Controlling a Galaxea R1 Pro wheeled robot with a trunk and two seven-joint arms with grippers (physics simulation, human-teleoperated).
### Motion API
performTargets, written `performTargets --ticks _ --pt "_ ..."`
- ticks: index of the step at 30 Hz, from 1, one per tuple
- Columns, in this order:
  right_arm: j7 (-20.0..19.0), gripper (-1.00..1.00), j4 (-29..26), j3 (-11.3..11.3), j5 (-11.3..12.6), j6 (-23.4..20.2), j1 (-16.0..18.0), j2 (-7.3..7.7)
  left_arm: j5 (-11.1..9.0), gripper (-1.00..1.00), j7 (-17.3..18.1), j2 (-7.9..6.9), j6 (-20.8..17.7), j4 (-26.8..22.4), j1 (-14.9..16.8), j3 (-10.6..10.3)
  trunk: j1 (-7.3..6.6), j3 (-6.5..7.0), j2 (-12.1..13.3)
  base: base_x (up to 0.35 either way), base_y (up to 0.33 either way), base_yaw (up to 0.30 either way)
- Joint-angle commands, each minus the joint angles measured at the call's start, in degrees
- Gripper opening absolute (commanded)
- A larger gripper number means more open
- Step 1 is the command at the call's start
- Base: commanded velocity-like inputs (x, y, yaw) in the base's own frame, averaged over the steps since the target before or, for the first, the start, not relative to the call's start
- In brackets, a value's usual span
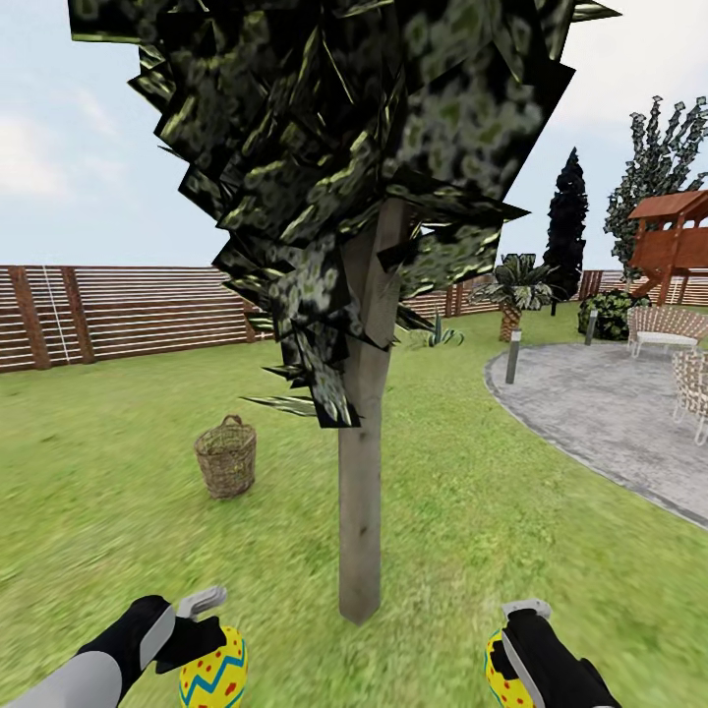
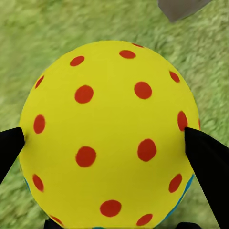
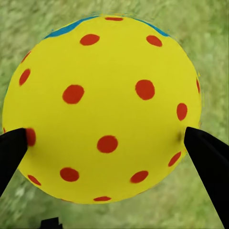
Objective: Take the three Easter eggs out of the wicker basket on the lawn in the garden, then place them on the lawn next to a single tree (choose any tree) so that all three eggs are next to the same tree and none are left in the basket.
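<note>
While both arms are hanging low at the near edge of the head view, we are carrying two Easter eggs, one in each gripper. Our left gripper (image 1: 202, 629) is pinching a yellow egg (image 1: 213, 671) with a blue zigzag band and red dots, sitting at about 7 o'clock from the base of the tree (image 1: 362, 511). Seen from the left wrist, that egg (image 2: 107, 136) is showing its red-dotted end, with the black fingertips (image 2: 207, 162) pressing on its two sides over the grass. Our right gripper (image 1: 511, 654) is clamping a second egg (image 1: 501, 678) at about 5 o'clock from the trunk; from the right wrist this egg (image 3: 102, 109) is also sitting squeezed between two dark fingertips (image 3: 12, 148), a blue band edging its far end.

We are facing the pale trunk directly, its dark, pale-flecked leaf clumps spreading overhead. We are seeing the wicker basket (image 1: 226, 457) standing upright on the lawn (image 1: 118, 472) at about 10 o'clock from the trunk's foot, well apart from both grippers; we cannot tell what is lying inside it. Farther out, a brown slatted fence (image 1: 118, 310) is running along the back, and a grey paved patio (image 1: 600, 413) is curving away at 2 o'clock, with a short palm (image 1: 511, 290) and a wooden play tower (image 1: 674, 236) beyond it.
</note>
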State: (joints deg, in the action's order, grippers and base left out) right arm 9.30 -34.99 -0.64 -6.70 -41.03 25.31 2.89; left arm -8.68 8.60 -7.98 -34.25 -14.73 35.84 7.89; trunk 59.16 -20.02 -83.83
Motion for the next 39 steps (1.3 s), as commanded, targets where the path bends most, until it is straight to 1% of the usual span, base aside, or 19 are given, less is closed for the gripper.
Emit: performTargets --ticks 1,6,13,25,30,33,39 --pt "-0.2 -1.0 -0.1 -0.1 -0.5 -0.4 0.0 0.01 -0.4 -1.0 0.0 -0.01 -0.4 -0.1 0.0 0.2 0.23 -0.26 -0.5 0.0 0.0 0.0" --pt "-0.2 -1.0 -0.1 -0.1 -0.5 -0.4 0.0 -0.12 -0.4 -1.0 -0.1 -0.18 -0.4 -0.1 0.0 0.4 1.32 -1.15 -2.5 0.0 0.0 0.0" --pt "-0.2 -1.0 -0.1 -0.1 -0.4 -0.4 0.0 -0.08 -0.4 -1.0 0.0 0.06 -0.4 0.0 0.0 0.4 2.86 -2.41 -5.3 0.0 0.0 0.0" --pt "-0.2 -1.0 -0.1 0.3 -0.4 -0.4 0.0 -0.08 -0.4 -1.0 0.0 -0.09 -0.4 0.0 0.0 0.4 5.5 -4.57 -10.1 0.0 0.0 0.0" --pt "-0.5 -1.0 -0.1 0.4 0.2 -0.5 0.0 0.42 -0.4 -1.0 0.0 -0.38 -0.4 0.0 0.0 0.4 6.59 -5.46 -12.1 0.0 0.0 0.0" --pt "-0.7 -1.0 -0.1 0.5 0.4 -0.6 0.0 1.6 -0.3 -1.0 0.0 -0.39 -0.4 0.0 0.0 0.4 7.25 -6.0 -13.3 0.0 0.0 0.0" --pt "-0.7 -1.0 -0.1 0.5 0.4 -0.6 0.0 1.77 -0.4 -1.0 0.0 -0.38 -0.3 -0.1 0.0 0.4 8.57 -7.08 -15.7 0.0 0.0 0.0"
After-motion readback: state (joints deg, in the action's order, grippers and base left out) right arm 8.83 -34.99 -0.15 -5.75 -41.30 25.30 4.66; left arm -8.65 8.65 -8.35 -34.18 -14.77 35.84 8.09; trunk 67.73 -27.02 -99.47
